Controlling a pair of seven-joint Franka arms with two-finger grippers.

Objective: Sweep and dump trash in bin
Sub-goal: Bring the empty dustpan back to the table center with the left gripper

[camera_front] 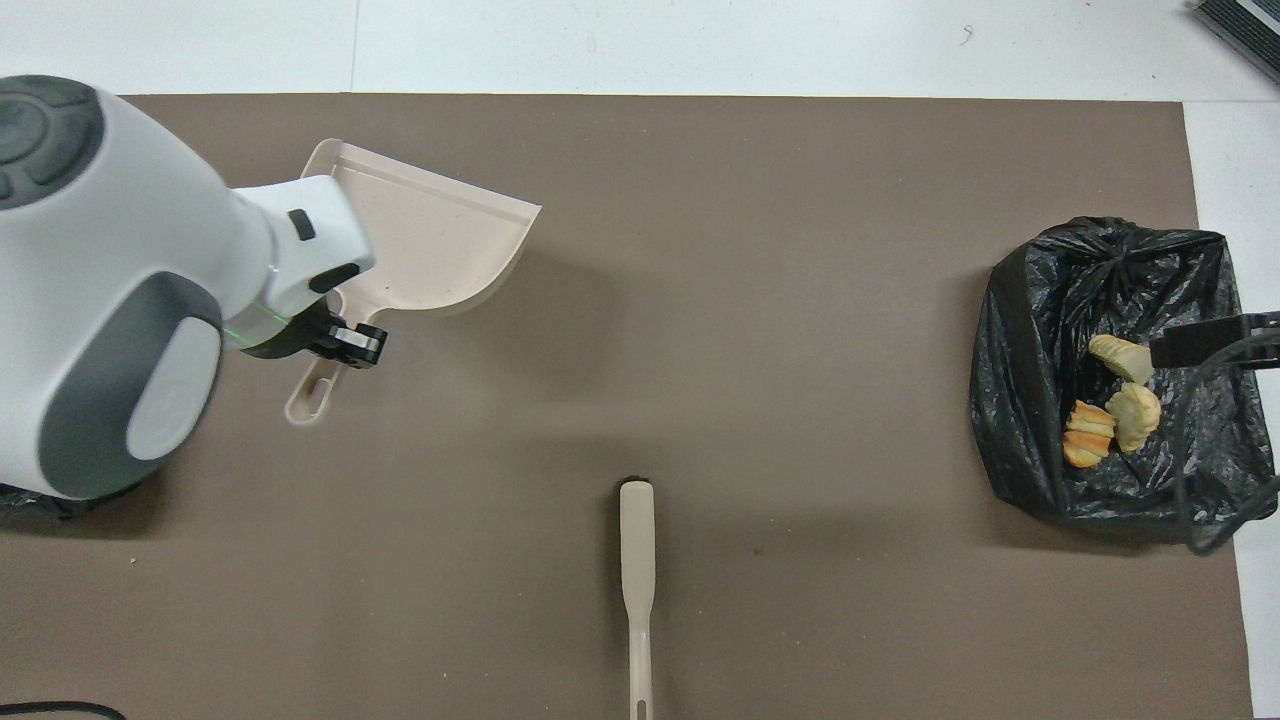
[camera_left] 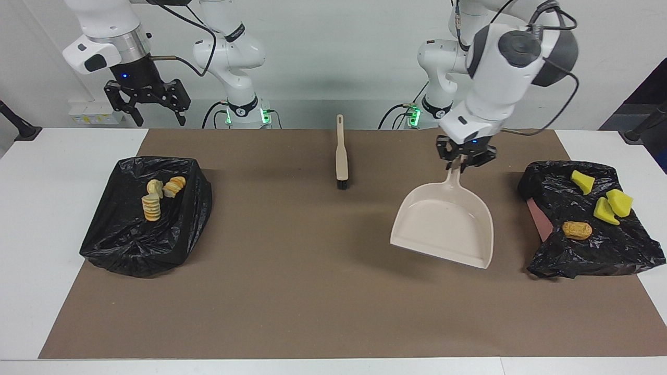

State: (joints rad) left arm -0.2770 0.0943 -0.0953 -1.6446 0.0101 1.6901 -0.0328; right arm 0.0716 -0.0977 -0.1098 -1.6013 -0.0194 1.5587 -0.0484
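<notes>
The left tool (camera_left: 461, 162) is clamped on the beige plastic dustpan (camera_left: 443, 226) over the brown mat (camera_left: 312, 271); a loose grip could drop it. The right tool (camera_left: 147, 107) waits, fingers apart. Yellow sponge scraps (camera_left: 607, 205) lie in the black-lined bin (camera_left: 615, 250).

Three pale chunks (camera_left: 156, 197) in one black-lined bin (camera_left: 146, 219); yellow pieces (camera_left: 604, 200), orange-brown lump (camera_left: 577, 229) in another (camera_left: 589, 229).

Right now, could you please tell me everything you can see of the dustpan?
The dustpan is beige, seemingly smooth plastic: a wide, shallow scoop with raised rim and a slim handle with a hanging slot. It is empty. The left gripper, shut on the handle, holds it over the brown mat, open edge pointing away from the robots.
</notes>
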